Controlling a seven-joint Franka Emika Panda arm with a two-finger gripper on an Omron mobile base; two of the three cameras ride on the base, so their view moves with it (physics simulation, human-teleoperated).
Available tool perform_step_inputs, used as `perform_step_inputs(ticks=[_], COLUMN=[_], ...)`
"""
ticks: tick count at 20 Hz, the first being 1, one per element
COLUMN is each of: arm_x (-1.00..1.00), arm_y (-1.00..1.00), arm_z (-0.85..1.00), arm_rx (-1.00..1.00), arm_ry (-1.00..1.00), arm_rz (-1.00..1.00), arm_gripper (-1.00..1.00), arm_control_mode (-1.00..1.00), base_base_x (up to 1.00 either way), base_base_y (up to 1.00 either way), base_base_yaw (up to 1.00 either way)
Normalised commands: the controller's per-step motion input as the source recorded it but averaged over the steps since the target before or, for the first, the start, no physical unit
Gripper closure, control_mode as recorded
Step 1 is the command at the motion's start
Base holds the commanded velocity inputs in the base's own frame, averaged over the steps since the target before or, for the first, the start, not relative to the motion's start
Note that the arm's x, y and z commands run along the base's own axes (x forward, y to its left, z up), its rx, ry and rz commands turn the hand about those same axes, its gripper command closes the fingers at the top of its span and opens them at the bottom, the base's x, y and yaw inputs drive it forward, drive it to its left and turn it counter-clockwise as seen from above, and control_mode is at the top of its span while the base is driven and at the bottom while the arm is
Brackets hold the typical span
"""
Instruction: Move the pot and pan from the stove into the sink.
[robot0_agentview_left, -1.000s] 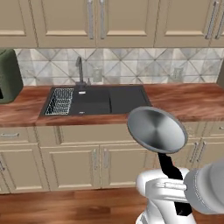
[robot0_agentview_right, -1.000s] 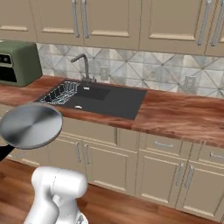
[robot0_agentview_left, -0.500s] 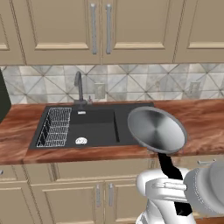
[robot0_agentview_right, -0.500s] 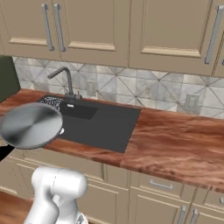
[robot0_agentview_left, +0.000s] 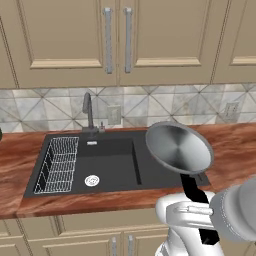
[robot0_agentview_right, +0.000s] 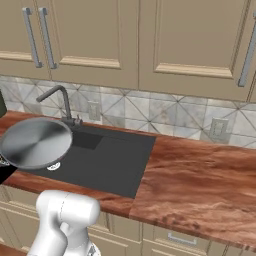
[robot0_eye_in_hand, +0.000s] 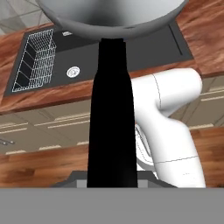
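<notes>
Here the small shallow round silver frying pan (robot0_agentview_left: 178, 147) is held up in the air by its straight black handle (robot0_eye_in_hand: 110, 118), tilted, above the right edge of the black rectangular sink (robot0_agentview_left: 112, 162). The gripper is closed tight on this handle; its tips are hidden under it. In the sink, the white wire rack (robot0_agentview_left: 59, 164) fills the left part, with the round drain (robot0_agentview_left: 92, 180) beside it, and the grey faucet (robot0_agentview_left: 88, 111) stands behind. The right part of the basin is free. The brown wooden counter (robot0_agentview_right: 200, 175) lies bare to the right.
</notes>
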Motion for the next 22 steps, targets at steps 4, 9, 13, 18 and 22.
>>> perform_step_inputs(ticks=[4,9,13,18,22], arm_x=[0.02,0.25,0.22,0.12,0.05], arm_y=[0.0,-0.05,-0.09,-0.04,-0.03], arm_z=[0.0,-0.22,-0.2,-0.07,-0.06], arm_rx=[0.0,0.02,0.04,0.01,0.0], arm_ry=[0.0,0.04,0.12,0.09,0.02], arm_rz=[0.0,0.02,0.08,0.08,0.05], arm_gripper=[1.0,1.0,1.0,1.0,1.0], arm_control_mode=[-1.0,-1.0,-1.0,-1.0,-1.0], base_base_x=[0.0,0.0,0.0,0.0,0.0], base_base_y=[0.0,0.0,0.0,0.0,0.0], base_base_yaw=[0.0,0.0,0.0,0.0,0.0])
